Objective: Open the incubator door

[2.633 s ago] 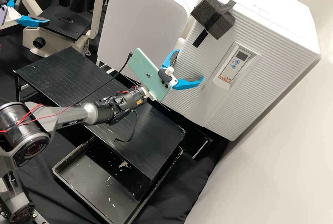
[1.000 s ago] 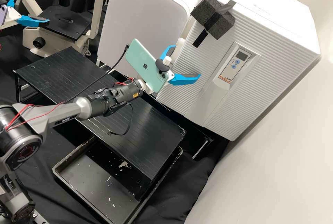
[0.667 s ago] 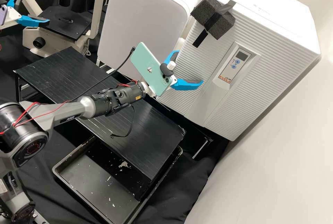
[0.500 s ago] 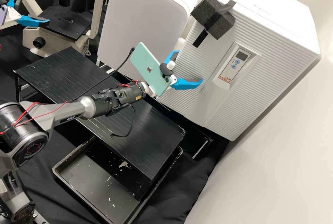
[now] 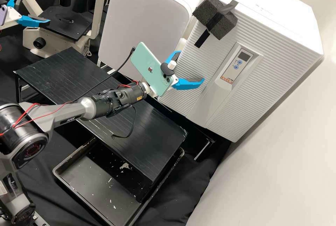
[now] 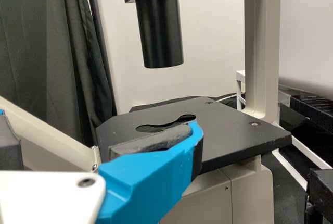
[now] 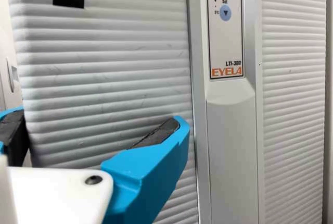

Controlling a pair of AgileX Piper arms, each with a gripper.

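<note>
The high view slants down from farther off, sharing the flat black microscope stage the left wrist view closely faces and the white ribbed incubator door the right closely faces.

White ribbed incubator door, right: plastic-looking, matt, ridged. Dark grey foam blocks, upper right: rough, pitted. Flat black grooved board, centre: semi-gloss, scuffed. Shallow black rectangular tray, lower centre: smooth, low sheen. Black folded cloth, bottom: matt. Mint-green rectangular phone, centre: smooth, glossy.
</note>
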